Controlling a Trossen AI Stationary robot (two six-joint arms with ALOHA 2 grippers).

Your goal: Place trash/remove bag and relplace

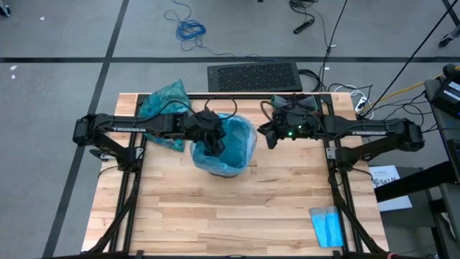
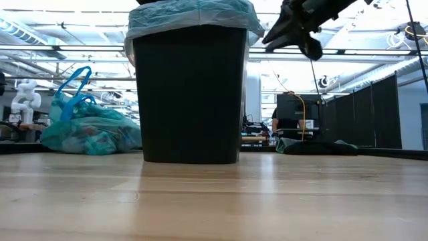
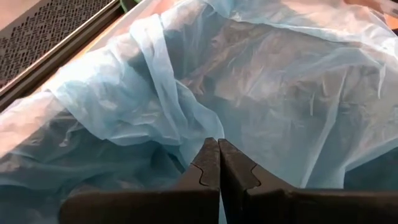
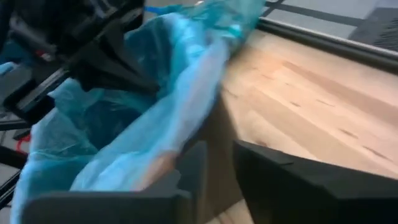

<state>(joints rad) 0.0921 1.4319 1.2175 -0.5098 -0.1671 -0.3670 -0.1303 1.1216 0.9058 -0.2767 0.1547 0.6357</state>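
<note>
A black bin (image 2: 190,94) stands mid-table, lined with the light sky-blue bag (image 1: 237,144), whose rim is folded over the bin's edge (image 2: 194,15). My left gripper (image 1: 213,144) is over the bin's left part, shut in the plastic (image 3: 219,142). My right gripper (image 1: 269,134) hangs just right of the bin, above rim height (image 2: 294,30). It is open, with nothing between its fingers (image 4: 219,149). The dark teal-green bag (image 1: 164,101), tied and full, rests on the table at the far left (image 2: 87,130). No loose trash is in view. My left gripper pinches a fold of the sky-blue bag (image 3: 198,127) at its fingertips. It slants down from the table's left side into the bin's mouth. One layer or several, I cannot tell. The plastic around it lies slack and crumpled, draped over the bin's rim.
A small folded blue cloth (image 1: 327,226) lies at the table's near right corner. Dark items (image 2: 314,146) sit at the far right edge. A black perforated mat (image 1: 253,75) lies on the floor beyond the far edge. The near half of the wooden table (image 1: 230,208) is otherwise bare.
</note>
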